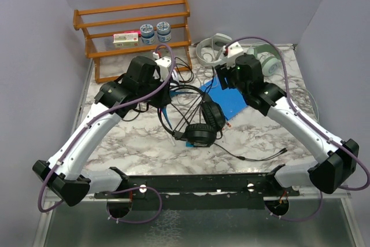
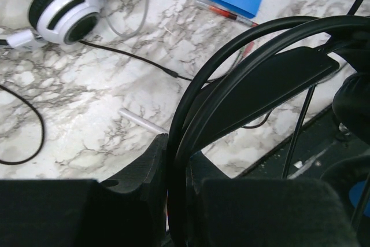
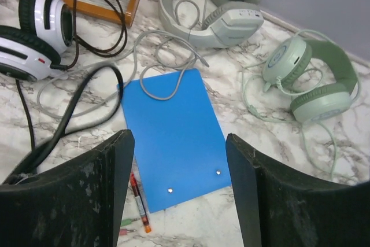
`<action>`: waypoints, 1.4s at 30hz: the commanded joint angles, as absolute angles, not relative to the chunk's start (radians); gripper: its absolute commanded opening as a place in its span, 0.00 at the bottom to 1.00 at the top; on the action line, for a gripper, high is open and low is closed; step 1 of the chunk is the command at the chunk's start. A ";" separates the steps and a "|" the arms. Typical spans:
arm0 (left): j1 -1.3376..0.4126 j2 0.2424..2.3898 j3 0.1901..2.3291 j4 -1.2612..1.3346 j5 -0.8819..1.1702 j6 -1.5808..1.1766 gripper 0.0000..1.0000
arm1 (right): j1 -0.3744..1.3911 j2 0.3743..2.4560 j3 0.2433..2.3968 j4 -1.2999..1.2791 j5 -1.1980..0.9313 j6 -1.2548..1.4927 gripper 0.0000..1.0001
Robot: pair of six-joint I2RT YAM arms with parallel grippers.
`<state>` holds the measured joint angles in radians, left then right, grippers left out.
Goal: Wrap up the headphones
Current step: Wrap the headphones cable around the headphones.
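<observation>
An all-black pair of headphones [image 1: 203, 124] hangs in the air over mid-table, and its thin cable [image 1: 260, 155] trails off to the right. My left gripper [image 1: 163, 100] is shut on its black headband [image 2: 260, 85], which runs up between the jaws of the gripper [image 2: 178, 163]. A white-and-black pair [image 2: 63, 10] lies farther back, seen also in the right wrist view [image 3: 34, 27]. My right gripper [image 3: 179, 140] hangs open above a blue board [image 3: 173, 137], holding nothing. In the top view the right gripper [image 1: 226, 79] is over that board. A pale grey-white pair [image 3: 214, 10] rests behind it.
A pale green pair of headphones [image 3: 315, 82] lies at the back right. A wooden rack [image 1: 133, 33] with jars [image 1: 156, 32] and a small box [image 1: 126, 39] stands at the back left. A red pen [image 3: 139, 201] lies beside the blue board. Loose cables cross the marble top.
</observation>
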<state>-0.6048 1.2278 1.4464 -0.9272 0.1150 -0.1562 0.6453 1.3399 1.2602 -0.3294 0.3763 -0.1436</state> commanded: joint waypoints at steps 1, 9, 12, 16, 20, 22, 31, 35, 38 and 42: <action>-0.612 1.248 1.507 -0.977 0.279 -0.252 0.00 | 0.545 1.311 1.226 -0.306 0.139 -0.024 0.72; -0.610 1.331 1.648 -1.078 0.268 -0.342 0.00 | 0.492 1.223 1.070 -0.168 0.029 0.089 0.74; -0.598 1.344 1.659 -1.078 0.271 -0.359 0.00 | 0.492 1.146 0.969 -0.113 0.086 0.110 0.78; -0.576 1.360 1.675 -1.068 0.297 -0.380 0.00 | 0.492 1.053 0.874 -0.092 0.135 0.124 0.79; -0.547 1.381 1.691 -1.054 0.335 -0.387 0.00 | 0.492 1.016 0.856 -0.183 0.102 0.145 0.83; -0.521 1.390 1.692 -1.042 0.364 -0.399 0.00 | 0.491 0.982 0.815 -0.184 0.074 0.166 0.85; -0.469 1.407 1.729 -0.977 0.390 -0.482 0.00 | 0.492 0.822 0.595 0.046 -0.182 0.222 0.96; -0.468 1.397 1.735 -0.954 0.371 -0.509 0.00 | 0.492 0.842 0.527 0.214 -0.352 0.223 0.89; -0.468 1.397 1.738 -0.945 0.380 -0.527 0.00 | 0.492 0.833 0.437 0.400 -0.384 0.267 0.88; -0.466 1.398 1.743 -0.937 0.410 -0.558 0.00 | 0.492 0.881 0.375 0.632 -0.470 0.294 0.87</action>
<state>-0.4721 1.4231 1.6943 -1.0046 0.3271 -0.4808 0.4953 0.8421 0.4202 0.3229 -0.3309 0.2474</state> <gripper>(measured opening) 0.159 0.880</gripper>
